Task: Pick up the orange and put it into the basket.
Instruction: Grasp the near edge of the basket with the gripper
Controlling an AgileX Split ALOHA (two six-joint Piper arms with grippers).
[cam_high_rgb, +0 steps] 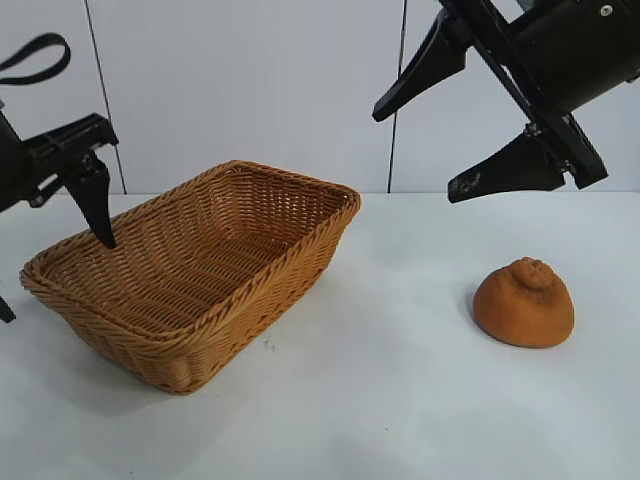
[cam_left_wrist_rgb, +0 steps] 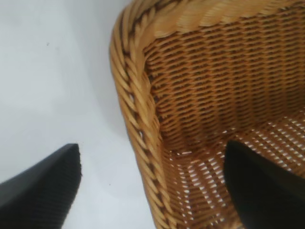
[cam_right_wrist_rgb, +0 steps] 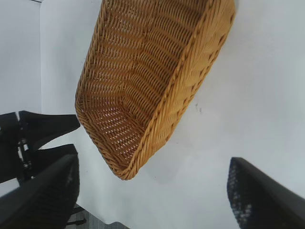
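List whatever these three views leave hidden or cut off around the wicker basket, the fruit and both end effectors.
- Dull orange-brown knobby orange: exterior view only; its far side hidden.
- Tan woven wicker basket: near inner wall hidden by its rim in the exterior view; cropped in both wrist views.
- Left end effector: arm cut off by the exterior view's left edge.
- Right end effector: arm cropped at the top right.

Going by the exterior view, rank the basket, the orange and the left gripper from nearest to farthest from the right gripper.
From the right gripper, upper right:
1. The orange, on the table just below it.
2. The basket, left of centre; its near corner comes next.
3. The left gripper, at the basket's far left end.
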